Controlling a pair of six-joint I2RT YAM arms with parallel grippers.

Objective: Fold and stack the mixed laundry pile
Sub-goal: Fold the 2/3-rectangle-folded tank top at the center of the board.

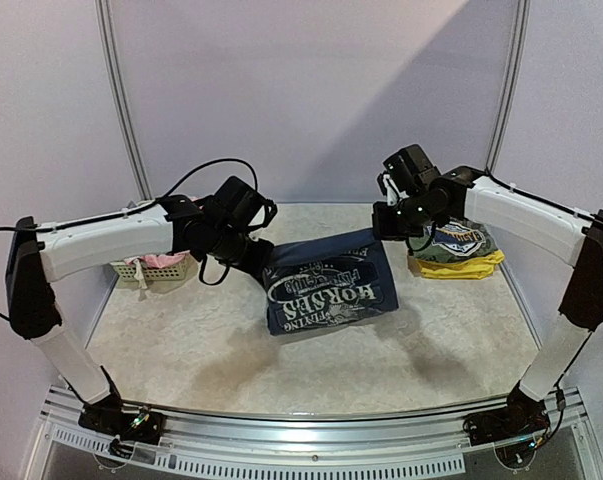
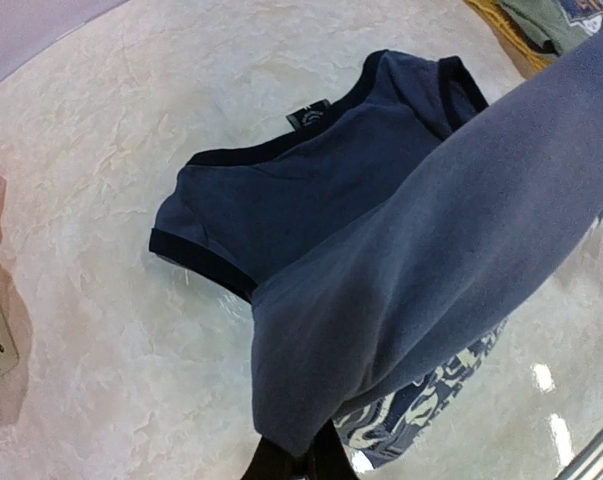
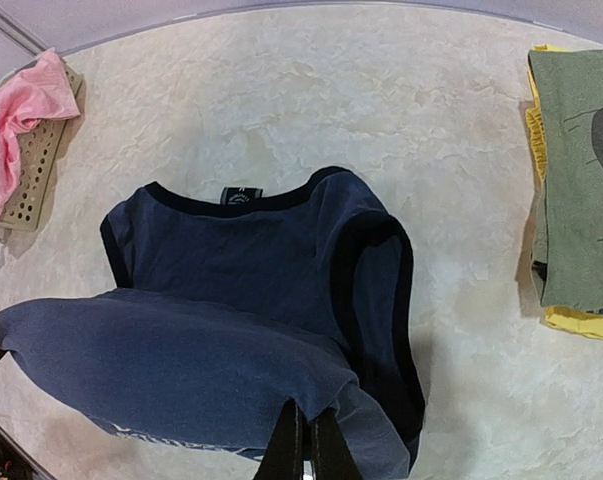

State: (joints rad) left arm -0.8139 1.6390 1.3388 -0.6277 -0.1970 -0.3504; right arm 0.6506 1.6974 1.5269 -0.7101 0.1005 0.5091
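A navy printed tee [image 1: 326, 285] lies near the middle of a pale, marbled tabletop [image 1: 281, 380], between my two arms. My left fingers [image 2: 281, 468] are pressed together on one corner of the shirt's lower edge, pinching the cloth. My right fingers [image 3: 284, 450] are pressed together on the opposite corner in the same way. Between the two pinches the lower part of the shirt is raised off the tabletop and hangs in a soft sag over the rest of the garment. From above, white lettering shows on the raised part (I can make out the word "HORSES", upside down). In my wrist views the collar end lies flat on the tabletop, with dark trim around the neck and sleeve openings and a small black label at the neckline. To my right, well apart from the shirt, sits a folded stack [image 1: 459, 248]: an olive-green tee with a printed graphic on top of a yellow piece. To my left, at the tabletop's edge, stands a small pale lattice basket [image 1: 141, 270] with a pink cloth [image 1: 166, 260] draped over its rim.
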